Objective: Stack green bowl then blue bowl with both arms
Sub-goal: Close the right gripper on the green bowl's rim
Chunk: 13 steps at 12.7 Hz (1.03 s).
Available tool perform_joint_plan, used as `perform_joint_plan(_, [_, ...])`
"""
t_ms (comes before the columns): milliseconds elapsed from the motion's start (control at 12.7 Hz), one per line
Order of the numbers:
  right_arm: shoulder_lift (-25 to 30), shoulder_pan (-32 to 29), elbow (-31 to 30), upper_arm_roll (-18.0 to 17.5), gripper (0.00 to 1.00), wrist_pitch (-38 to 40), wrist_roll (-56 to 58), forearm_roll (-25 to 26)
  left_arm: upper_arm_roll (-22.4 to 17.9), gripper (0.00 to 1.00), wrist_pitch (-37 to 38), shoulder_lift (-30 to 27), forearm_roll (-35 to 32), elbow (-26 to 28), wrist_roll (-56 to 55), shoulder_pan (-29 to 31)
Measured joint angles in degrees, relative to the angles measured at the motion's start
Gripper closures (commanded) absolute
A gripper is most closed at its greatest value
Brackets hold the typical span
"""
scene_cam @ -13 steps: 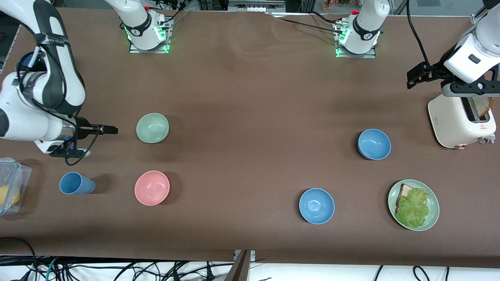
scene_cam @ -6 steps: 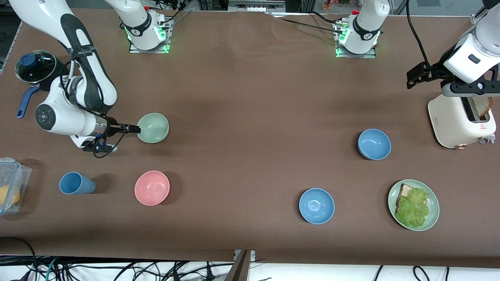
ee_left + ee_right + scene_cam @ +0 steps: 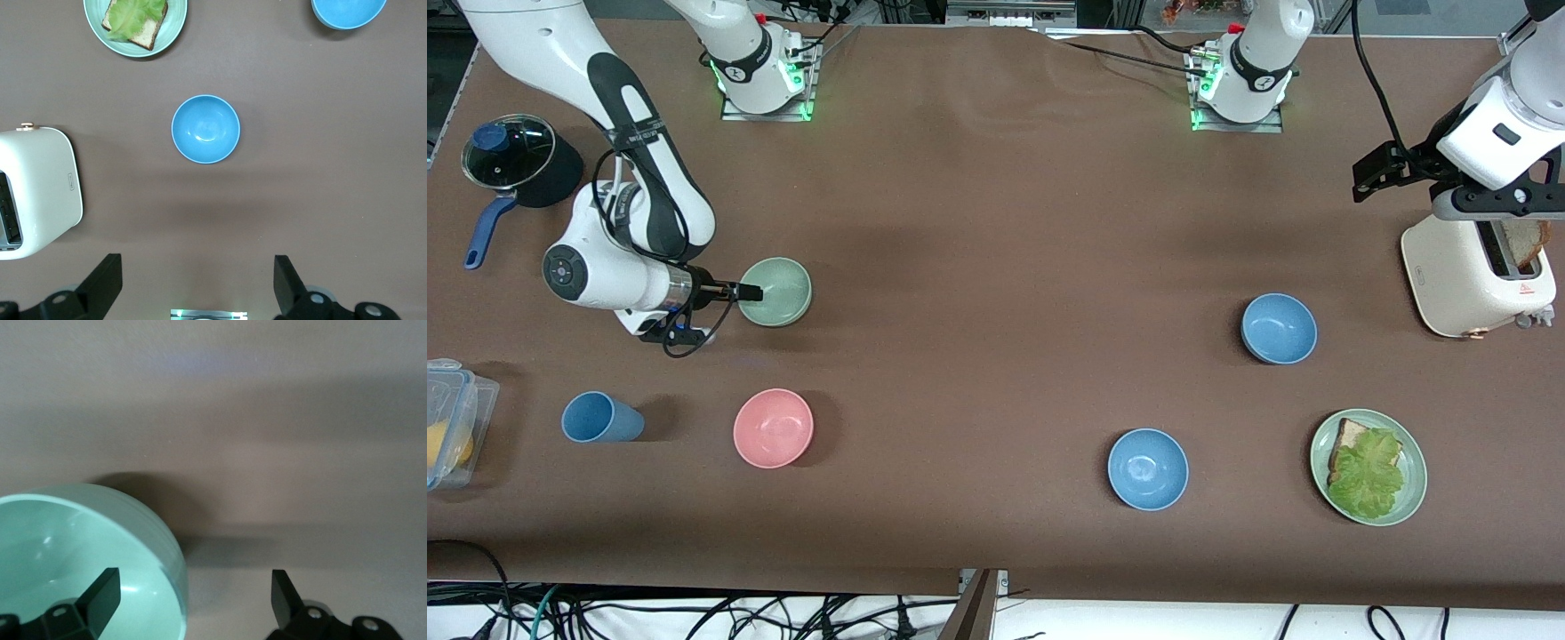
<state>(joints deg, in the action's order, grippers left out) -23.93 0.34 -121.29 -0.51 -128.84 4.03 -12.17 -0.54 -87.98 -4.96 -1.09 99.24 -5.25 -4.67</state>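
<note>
right gripper (image 3: 749, 291) has slid in, jaws wide astride green bowl (image 3: 779, 290) rim, grasp next; left gripper (image 3: 198, 283) waits wide over toaster (image 3: 1476, 276)

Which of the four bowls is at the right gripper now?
The green bowl: the open right gripper straddles its rim. The pink and two blue bowls stand alone.

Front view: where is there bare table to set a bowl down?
Widest bare stretch: mid-table, between the pale green bowl and the dull steel-blue bowl. Crowded where the right gripper straddles the green bowl's rim; left gripper hangs open beside the white toaster.
</note>
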Motion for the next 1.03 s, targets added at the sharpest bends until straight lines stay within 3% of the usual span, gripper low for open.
perform_joint_plan(79, [-0.33, 0.00, -0.16, 0.00, 0.21, -0.05, 0.00, 0.00, 0.00, 0.00, 0.01, 0.00, 0.00, 0.00, -0.02, 0.00])
perform_joint_plan(237, [-0.94, 0.00, -0.27, 0.00, 0.87, -0.02, 0.00, -0.01, 0.00, 0.00, 0.02, 0.00, 0.00, 0.00, -0.04, 0.00])
perform_joint_plan(316, [-1.11, 0.00, -0.27, 0.00, 1.00, 0.03, 0.00, -0.02, 0.00, 0.00, 0.02, 0.00, 0.00, 0.00, -0.04, 0.00])
perform_joint_plan(791, [-1.07, 0.06, 0.22, -1.46, 1.00, 0.25, 0.00, -0.04, 0.00, 0.00, 0.06, 0.00, 0.00, 0.00, -0.06, 0.00])
perform_joint_plan(1028, [-0.23, 0.25, 3.63, -2.21, 1.00, 3.95, 0.00, -0.32, 0.00, 0.00, 0.06, 0.00, 0.00, 0.00, -0.07, 0.00])
